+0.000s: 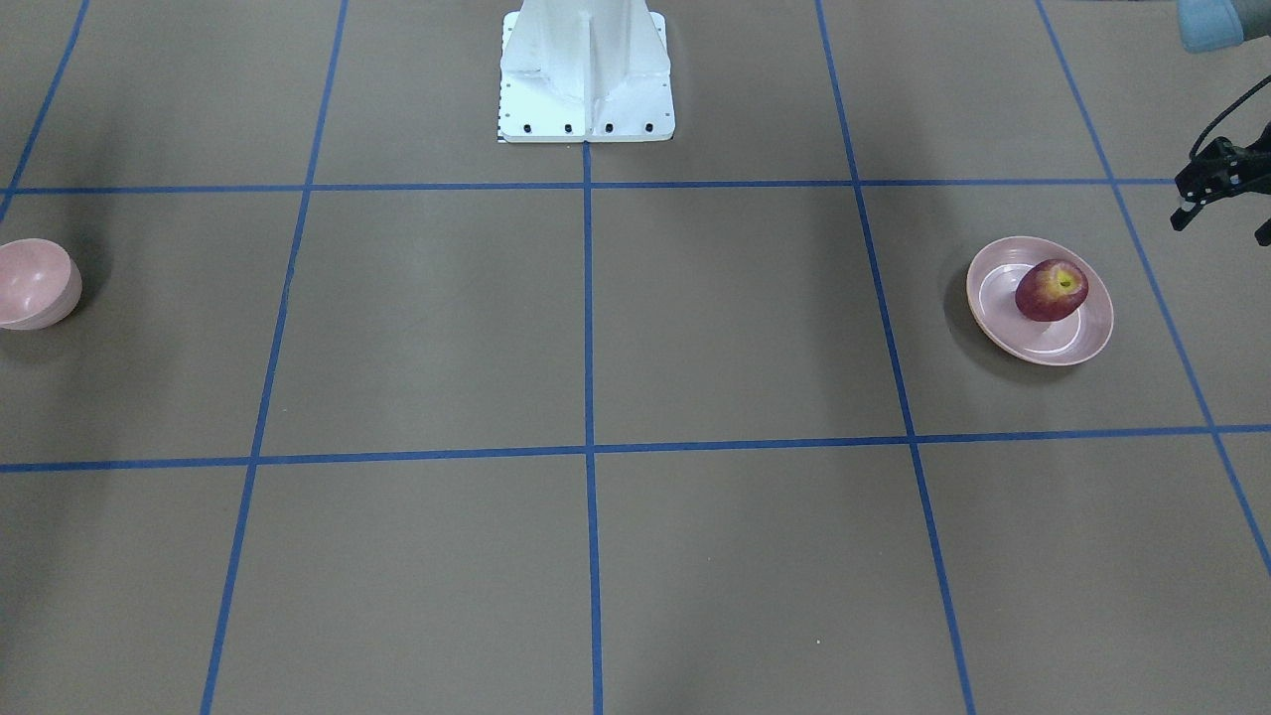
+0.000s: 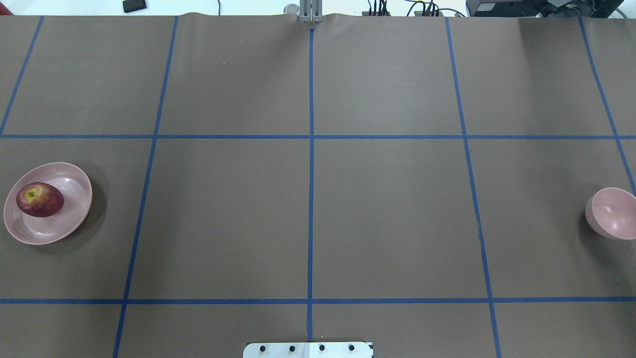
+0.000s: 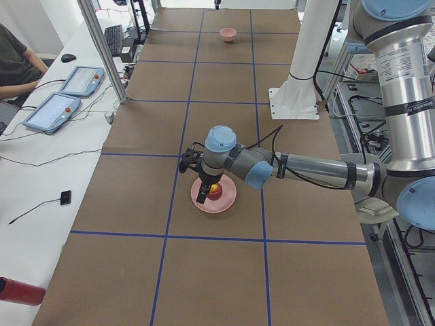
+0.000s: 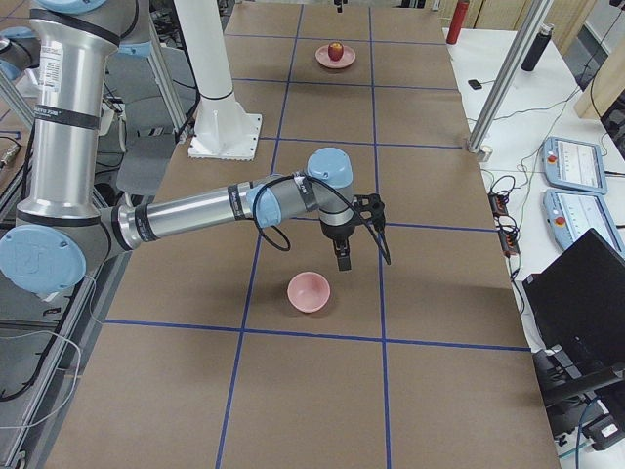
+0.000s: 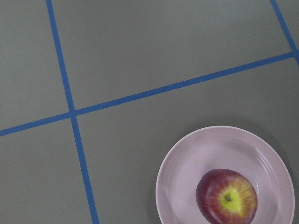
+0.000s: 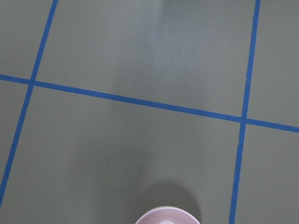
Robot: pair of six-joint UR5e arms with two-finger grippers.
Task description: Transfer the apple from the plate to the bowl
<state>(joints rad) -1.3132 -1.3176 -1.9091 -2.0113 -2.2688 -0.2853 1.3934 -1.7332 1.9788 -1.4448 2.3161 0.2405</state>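
Observation:
The dark red apple (image 1: 1051, 290) lies on the pale pink plate (image 1: 993, 298) at the table's left end, its yellow stem hollow up. It also shows in the overhead view (image 2: 39, 199) and the left wrist view (image 5: 227, 198), on the plate (image 5: 187, 163). My left gripper (image 1: 1221, 226) hangs above the table just beside the plate, fingers apart and empty. The pink bowl (image 2: 612, 213) stands empty at the right end. My right gripper (image 4: 344, 256) hovers just beyond the bowl (image 4: 309, 291); it is open.
A white post's base (image 1: 586, 79) stands at the table's near middle edge. Blue tape lines divide the brown table (image 2: 308, 209) into squares. An operator (image 3: 17, 68) sits at a side desk with two tablets.

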